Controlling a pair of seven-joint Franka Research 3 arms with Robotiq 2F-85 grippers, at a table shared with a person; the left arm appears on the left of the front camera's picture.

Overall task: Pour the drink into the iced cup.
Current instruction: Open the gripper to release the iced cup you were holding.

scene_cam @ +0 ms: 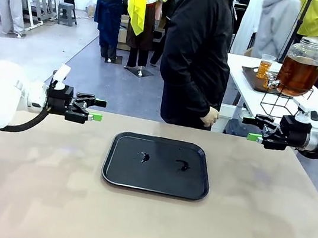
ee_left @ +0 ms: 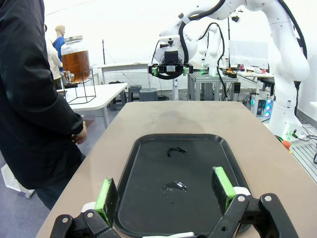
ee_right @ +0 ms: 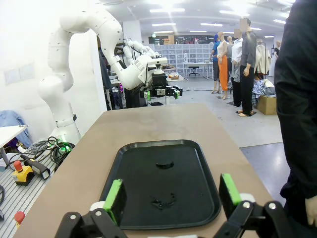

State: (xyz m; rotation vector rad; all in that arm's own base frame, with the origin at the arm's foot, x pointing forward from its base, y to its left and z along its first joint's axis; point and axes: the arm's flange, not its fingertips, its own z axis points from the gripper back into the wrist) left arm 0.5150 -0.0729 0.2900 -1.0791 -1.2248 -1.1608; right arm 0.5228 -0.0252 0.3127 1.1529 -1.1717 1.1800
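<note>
Meanwhile, both hands wait open over a wet tray

Nearest the robot lies a tan table (scene_cam: pixel 45 198), matte and faintly mottled. On its middle sits a black tray (scene_cam: pixel 121 173) with two small dark puddles on its floor. Left hand (scene_cam: pixel 97 110) hovers at the table's left edge, fingers spread wide, holding nothing. Right hand (scene_cam: pixel 252 128) hovers at the right edge, equally wide open and empty. At the far side a person in a black jacket (scene_cam: pixel 196 53) stands, one hand (scene_cam: pixel 210 117) low by the table edge. Beyond, on a white side table (scene_cam: pixel 253 91), a glass dispenser jar (scene_cam: pixel 301 65) on a black wire stand holds the drink (scene_cam: pixel 297 74), amber-brown. No lettering is readable. Grey floor and clothed mannequins fill the hall behind.
</note>
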